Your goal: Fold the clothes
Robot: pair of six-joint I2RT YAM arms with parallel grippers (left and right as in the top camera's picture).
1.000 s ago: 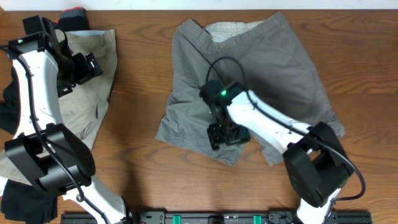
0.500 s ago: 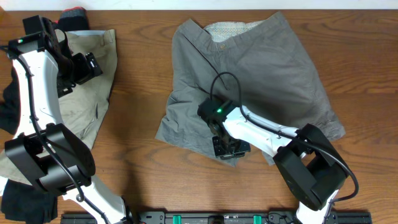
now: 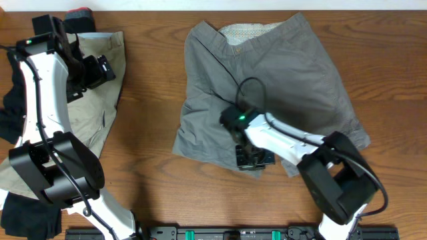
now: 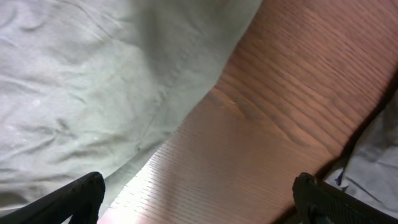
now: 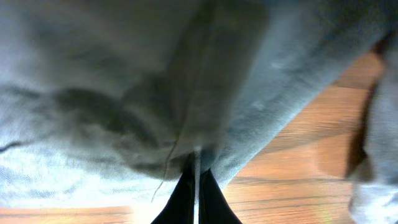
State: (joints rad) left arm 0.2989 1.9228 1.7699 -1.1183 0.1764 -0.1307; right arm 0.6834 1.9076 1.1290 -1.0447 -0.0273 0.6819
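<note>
Dark grey shorts (image 3: pixel 280 73) lie spread on the wooden table (image 3: pixel 153 87), waistband at the far edge. My right gripper (image 3: pixel 250 159) is at their near hem and is shut on a thin fold of the grey cloth (image 5: pixel 155 81). In the right wrist view its black fingertips (image 5: pixel 180 199) are pressed together with the fabric bunched above my right gripper (image 5: pixel 196 180). Khaki shorts (image 3: pixel 93 110) lie at the left. My left gripper (image 3: pixel 100 70) hovers over their right edge, open and holding nothing. Its fingers (image 4: pixel 74 199) stand wide apart above the khaki cloth (image 4: pixel 81 93) and bare wood (image 4: pixel 261 124).
A black garment (image 3: pixel 10 113) lies at the table's left edge. A dark piece with a red band (image 3: pixel 79 15) sits at the back left. A grey cloth edge (image 4: pixel 373 177) shows at the right of the left wrist view. A black rail (image 3: pixel 227 233) runs along the front.
My right gripper has shut on the near hem of the grey shorts, and the hem has shifted slightly right. The left arm has moved a little to the right, still open.
</note>
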